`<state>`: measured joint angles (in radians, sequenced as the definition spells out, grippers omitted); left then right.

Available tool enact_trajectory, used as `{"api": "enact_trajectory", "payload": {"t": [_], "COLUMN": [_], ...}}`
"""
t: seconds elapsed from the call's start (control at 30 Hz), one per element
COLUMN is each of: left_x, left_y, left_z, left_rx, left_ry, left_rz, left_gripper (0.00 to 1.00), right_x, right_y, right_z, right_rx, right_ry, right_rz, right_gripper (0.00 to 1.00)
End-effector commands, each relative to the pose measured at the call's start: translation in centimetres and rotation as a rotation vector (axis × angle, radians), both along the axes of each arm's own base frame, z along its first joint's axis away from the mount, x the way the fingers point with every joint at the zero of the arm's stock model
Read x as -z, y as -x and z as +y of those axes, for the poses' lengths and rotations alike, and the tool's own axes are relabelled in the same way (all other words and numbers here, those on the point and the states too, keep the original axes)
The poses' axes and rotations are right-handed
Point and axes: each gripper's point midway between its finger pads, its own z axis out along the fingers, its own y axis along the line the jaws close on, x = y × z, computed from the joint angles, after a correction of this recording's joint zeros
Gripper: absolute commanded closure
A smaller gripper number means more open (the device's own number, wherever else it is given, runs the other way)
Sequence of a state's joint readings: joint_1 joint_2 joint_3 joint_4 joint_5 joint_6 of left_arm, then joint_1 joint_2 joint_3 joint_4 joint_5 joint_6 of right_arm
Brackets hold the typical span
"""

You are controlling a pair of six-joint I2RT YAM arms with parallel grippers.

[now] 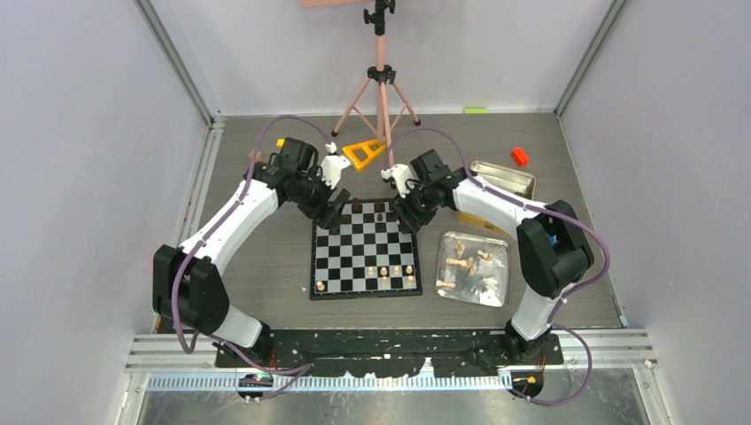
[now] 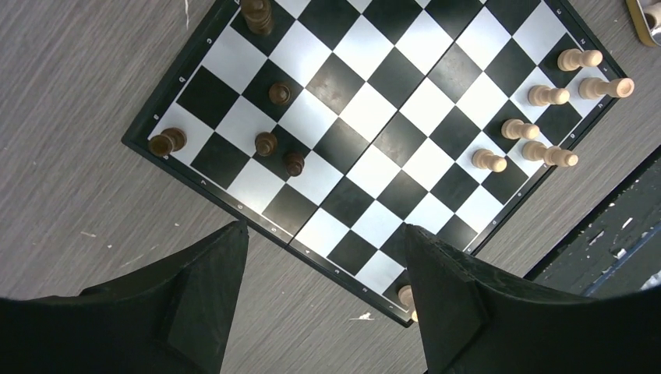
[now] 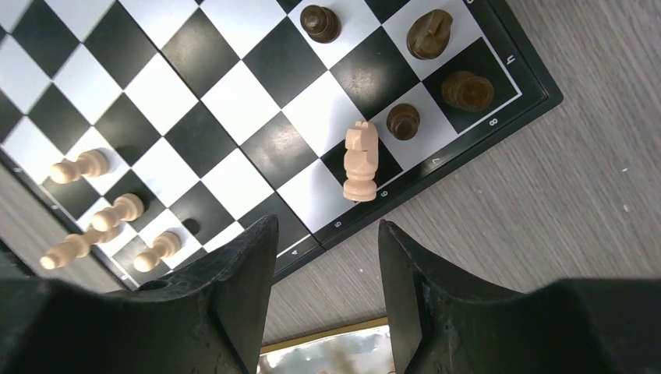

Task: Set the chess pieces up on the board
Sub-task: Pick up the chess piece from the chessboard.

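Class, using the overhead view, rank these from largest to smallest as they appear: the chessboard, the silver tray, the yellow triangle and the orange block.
1. chessboard
2. silver tray
3. yellow triangle
4. orange block
The last two lie farther from the camera, but the gaps look clear enough to rank.

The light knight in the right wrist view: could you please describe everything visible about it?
The light knight is a small tan piece, seemingly carved wood, with a horse's head and round base. It seems to lie on its side near the edge of the board, base toward that edge, across a black and a white square. A dark pawn stands close beside it. The right gripper hangs open nearby, not touching it.
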<state>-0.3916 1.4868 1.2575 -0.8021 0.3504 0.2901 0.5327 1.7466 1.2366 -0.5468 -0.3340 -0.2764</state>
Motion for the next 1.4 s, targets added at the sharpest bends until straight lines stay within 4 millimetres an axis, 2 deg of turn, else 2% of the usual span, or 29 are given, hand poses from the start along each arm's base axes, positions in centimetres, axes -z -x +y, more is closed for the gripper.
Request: {"api": "enact_trajectory", "payload": {"t": [0.0,0.27,0.67,0.97,1.2,1.33,1.37], "left_x": [-1.1,-1.1,-1.0,-1.0,-1.2,-1.5,-1.5], "left_y": [0.3,0.0,-0.4,-1.0,-1.6,-1.9,-1.9], "left_z": [-0.4,0.0,0.2,0.3,0.0,-0.7,-0.9], "left_rx": [-0.002,-0.022,-0.023,-0.041,-0.055,-0.054,-0.054], "left_ry": [0.092,0.136,0.151,0.162,0.202,0.249,0.262], "left_rz": [0.010,0.054,0.058,0.061,0.075,0.099,0.103], "left_gripper": [0.23,0.21,0.22,0.22,0.22,0.23,0.23], "right_x": [-0.2,1.4,1.8,2.6,2.8,1.6,0.7], "right_y": [-2.2,-2.5,-3.1,-2.4,-2.2,-1.8,-1.7], "right_z": [-0.3,0.3,1.2,1.6,1.8,1.9,2.1], "right_rx": [-0.030,-0.075,-0.101,-0.114,-0.119,-0.122,-0.128], "right_ry": [0.109,0.156,0.160,0.159,0.161,0.147,0.128], "right_rz": [-0.140,-0.128,-0.136,-0.101,-0.094,-0.093,-0.098], "right_gripper": [0.44,0.47,0.50,0.55,0.67,0.78,0.82]}}
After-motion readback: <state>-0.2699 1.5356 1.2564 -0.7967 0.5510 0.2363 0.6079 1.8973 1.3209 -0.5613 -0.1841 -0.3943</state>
